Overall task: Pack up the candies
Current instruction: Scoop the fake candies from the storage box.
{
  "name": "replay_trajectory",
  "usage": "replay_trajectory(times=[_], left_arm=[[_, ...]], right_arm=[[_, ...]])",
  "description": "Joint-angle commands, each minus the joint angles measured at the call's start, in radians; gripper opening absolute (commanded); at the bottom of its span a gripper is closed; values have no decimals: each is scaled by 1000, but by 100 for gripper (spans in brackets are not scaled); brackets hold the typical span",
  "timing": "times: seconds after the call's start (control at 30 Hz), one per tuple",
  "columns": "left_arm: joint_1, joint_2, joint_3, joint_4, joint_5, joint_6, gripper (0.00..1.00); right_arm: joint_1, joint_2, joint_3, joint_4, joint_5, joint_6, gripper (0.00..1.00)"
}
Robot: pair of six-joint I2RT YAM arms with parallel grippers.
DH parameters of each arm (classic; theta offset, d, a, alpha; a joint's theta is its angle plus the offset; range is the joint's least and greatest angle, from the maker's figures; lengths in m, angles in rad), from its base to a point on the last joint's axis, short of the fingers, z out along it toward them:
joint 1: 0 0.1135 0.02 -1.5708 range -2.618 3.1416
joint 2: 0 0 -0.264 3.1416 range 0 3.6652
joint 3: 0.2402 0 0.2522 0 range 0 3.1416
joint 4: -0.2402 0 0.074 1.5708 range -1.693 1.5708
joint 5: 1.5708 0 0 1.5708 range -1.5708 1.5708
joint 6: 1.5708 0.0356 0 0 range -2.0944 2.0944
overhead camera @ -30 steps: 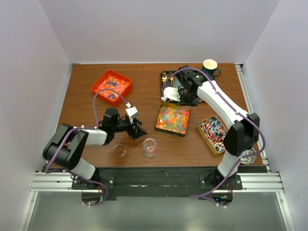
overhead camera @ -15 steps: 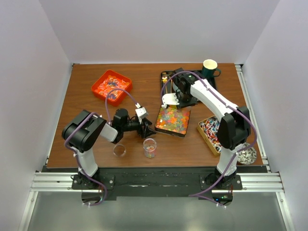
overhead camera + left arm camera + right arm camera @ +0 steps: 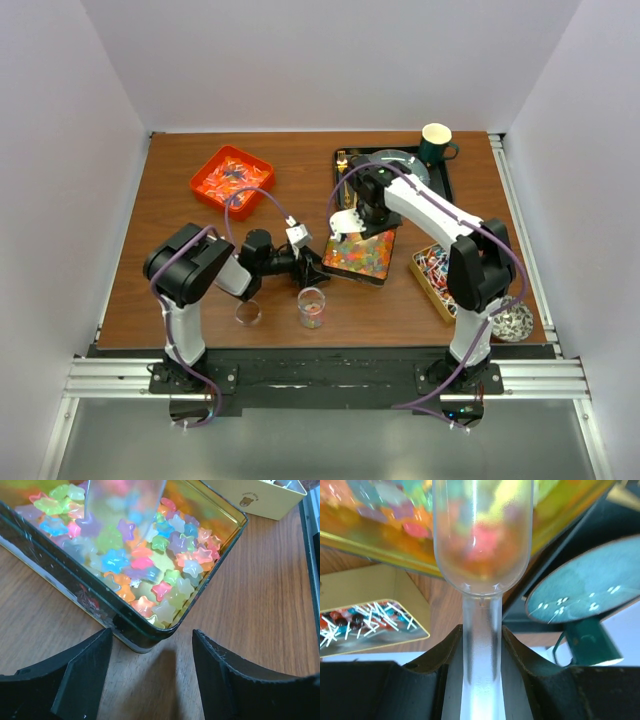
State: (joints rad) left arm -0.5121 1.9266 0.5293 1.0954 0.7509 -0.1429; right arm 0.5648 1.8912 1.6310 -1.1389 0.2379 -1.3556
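Observation:
The candies (image 3: 150, 565) are pastel star-shaped gummies filling a dark tin (image 3: 360, 252). My left gripper (image 3: 309, 268) is open low over the table, and the tin's near corner (image 3: 142, 641) lies between its jaws (image 3: 151, 636) without touching them. My right gripper (image 3: 350, 216) is shut on the handle of a clear plastic scoop (image 3: 482, 540). The scoop's bowl hangs over the tin's far-left part and also shows in the left wrist view (image 3: 125, 505). A glass jar (image 3: 311, 307) holding some candies stands in front of the tin.
A clear round lid lies left of the filled jar. An orange tray (image 3: 232, 180) of wrapped sweets is at the back left. A yellow box (image 3: 440, 280) of lollipops is at the right. A black tray (image 3: 440, 185) holds a teal plate (image 3: 590, 590); a teal mug (image 3: 437, 143) stands behind.
My left gripper has moved right up to the tin's near-left corner. My right gripper has lowered the scoop over the tin.

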Motion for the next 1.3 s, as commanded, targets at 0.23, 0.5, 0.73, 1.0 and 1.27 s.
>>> replay_trajectory(times=[0.23, 0.5, 0.73, 1.0, 1.27], left_arm=[[-2, 60, 21, 116, -13, -35, 67], [-3, 57, 23, 84, -28, -40, 66], [0, 2, 34, 3, -35, -40, 67], [41, -181, 6, -276, 24, 29, 69], [110, -448, 63, -733, 57, 273, 72]], right_arm=[[119, 40, -36, 62, -95, 21, 0], [115, 75, -154, 160, -195, 76, 0], [21, 85, -102, 168, -506, 208, 0], [-3, -10, -203, 220, -629, 194, 0], [-17, -60, -273, 317, -664, 240, 0]])
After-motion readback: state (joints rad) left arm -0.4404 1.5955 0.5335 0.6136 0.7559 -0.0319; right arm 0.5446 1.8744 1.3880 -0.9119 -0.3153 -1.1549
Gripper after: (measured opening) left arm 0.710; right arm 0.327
